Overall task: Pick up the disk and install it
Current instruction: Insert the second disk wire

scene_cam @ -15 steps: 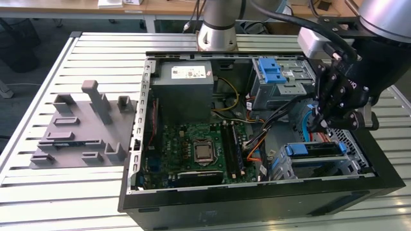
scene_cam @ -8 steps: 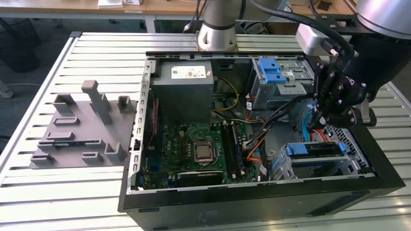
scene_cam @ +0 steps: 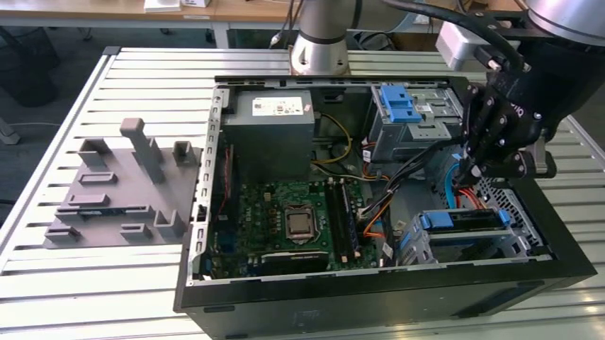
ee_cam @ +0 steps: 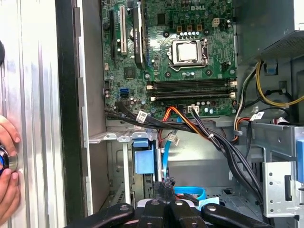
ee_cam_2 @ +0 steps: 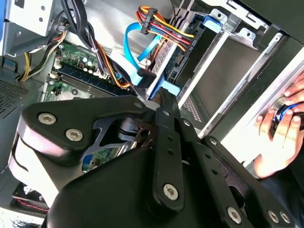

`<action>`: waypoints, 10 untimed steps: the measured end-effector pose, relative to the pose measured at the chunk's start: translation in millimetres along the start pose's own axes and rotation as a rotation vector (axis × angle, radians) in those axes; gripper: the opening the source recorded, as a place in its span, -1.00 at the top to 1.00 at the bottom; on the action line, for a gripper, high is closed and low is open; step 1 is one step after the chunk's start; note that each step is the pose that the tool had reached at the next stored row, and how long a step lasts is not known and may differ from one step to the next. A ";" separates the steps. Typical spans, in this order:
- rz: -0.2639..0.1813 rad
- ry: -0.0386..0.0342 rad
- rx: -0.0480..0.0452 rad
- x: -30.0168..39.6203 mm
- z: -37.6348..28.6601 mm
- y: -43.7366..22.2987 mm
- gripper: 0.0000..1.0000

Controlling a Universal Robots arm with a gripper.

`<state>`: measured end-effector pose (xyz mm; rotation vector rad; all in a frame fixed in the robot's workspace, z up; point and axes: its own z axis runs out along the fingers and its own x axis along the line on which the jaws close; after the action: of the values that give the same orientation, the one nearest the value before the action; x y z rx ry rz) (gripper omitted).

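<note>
We find the disk in its blue carrier sitting in the drive cage at the near right of the computer case, apparently seated. The gripper hangs just above it, fingers drawn narrow and holding nothing we can see. We judge little remains beyond confirming seating.

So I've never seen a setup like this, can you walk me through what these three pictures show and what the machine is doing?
This is a robot arm working inside an open computer case that lies on a slatted metal table. The exterior view looks down from off the arm. The two wrist views come from cameras riding on the arm, so the black metal close up is its pincer.

In the exterior view the pincer hangs over the case's drive area, above a blue-framed drive bay. I cannot tell whether it holds anything. You can also see the green motherboard, the grey power supply, and a grey moulded tray beside the case. A person's hand rests at the table's edge.
</note>
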<state>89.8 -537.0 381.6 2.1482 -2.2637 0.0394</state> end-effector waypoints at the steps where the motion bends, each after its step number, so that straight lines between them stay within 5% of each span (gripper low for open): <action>1: 0.000 0.0000 0.0000 -0.4 -1.1 0.0 0.79; 10: 0.000 -0.0001 0.0000 -8.9 -5.5 0.5 0.79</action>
<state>89.7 -527.9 386.8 2.1482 -2.2637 0.0393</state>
